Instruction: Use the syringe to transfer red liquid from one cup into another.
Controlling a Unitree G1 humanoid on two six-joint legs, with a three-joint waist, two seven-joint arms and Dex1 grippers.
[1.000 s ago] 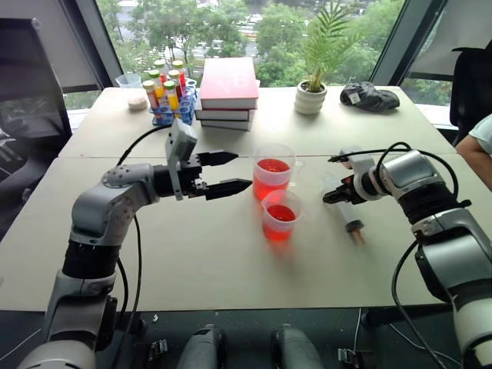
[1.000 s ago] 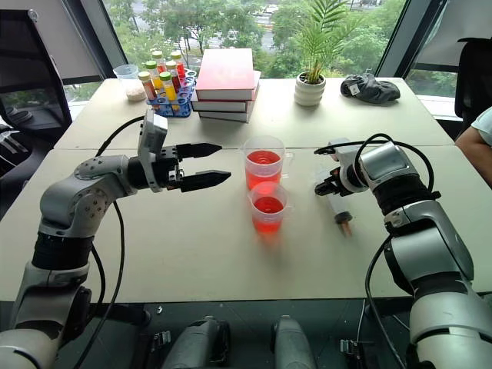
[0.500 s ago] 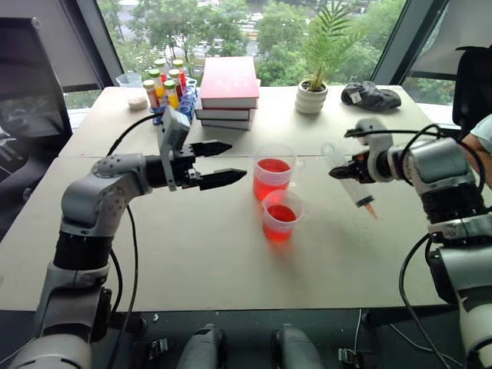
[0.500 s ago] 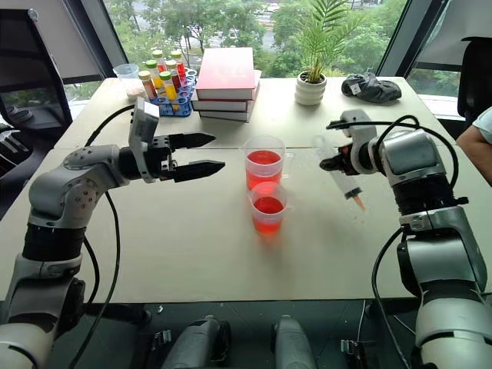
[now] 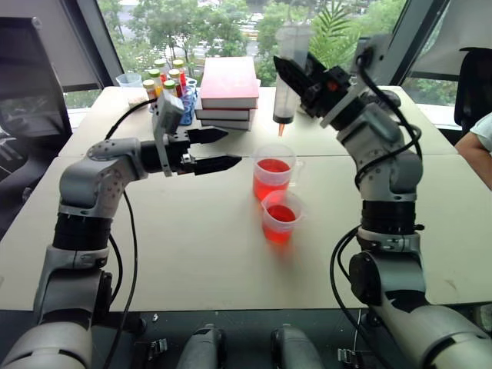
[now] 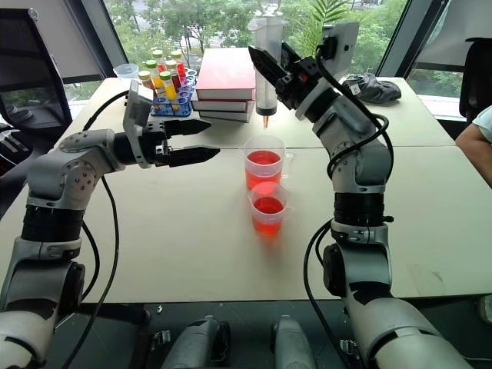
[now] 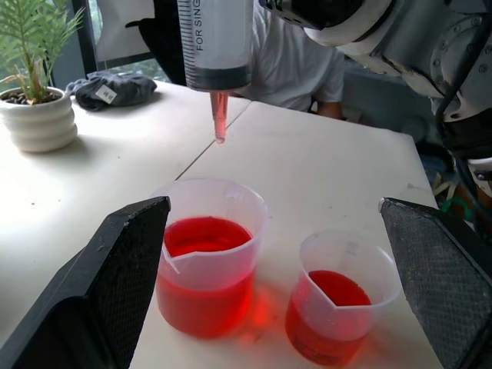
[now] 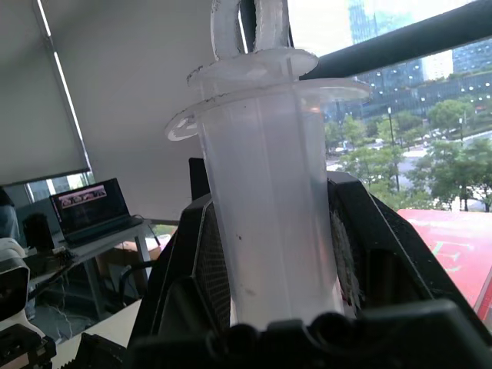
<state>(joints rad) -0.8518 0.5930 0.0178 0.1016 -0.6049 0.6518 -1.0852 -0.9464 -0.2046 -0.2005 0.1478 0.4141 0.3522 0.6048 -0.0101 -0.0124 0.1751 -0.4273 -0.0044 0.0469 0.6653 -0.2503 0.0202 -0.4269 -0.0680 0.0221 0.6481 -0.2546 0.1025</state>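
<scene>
- Eye views: R gripper (image 6: 270,71) had swung the syringe (image 6: 267,65) up off the right side of the table (image 6: 192,254) and leftward since a sec ago; it was clamped on the barrel, syringe upright, orange tip down, hanging above the tall cup (image 6: 264,162) w/ clear air between tip and rim. Plunger looked pushed in, barrel empty as far as I could tell.
- Eye views cont.: L gripper (image 6: 194,141) sat left of the cups, pointing right, fingers wide apart, holding nothing; barely shifted vs. before. Small cup (image 6: 268,207) stood just near of the tall cup, touching or nearly so. Both held red liquid (image 6: 264,159). Books (image 6: 225,81), tube rack (image 6: 164,92) and plant (image 6: 310,86) at the far side, well apart from the work.
- L wrist view: tip hung over the far side of the tall cup's (image 7: 206,254) mouth, not yet in the liquid; small cup (image 7: 344,304) beside it. L fingers (image 7: 115,284) spread either side of both cups, touching neither. A person sat at the far right of the table.
- R wrist view: barrel (image 8: 269,223) wedged between the R fingers (image 8: 192,269), ring of plunger on top.
- Meaning: pick-up & carry done; draw step prob. next – lower tip into tall cup, then pull the plunger, likely w/ the L gripper.
</scene>
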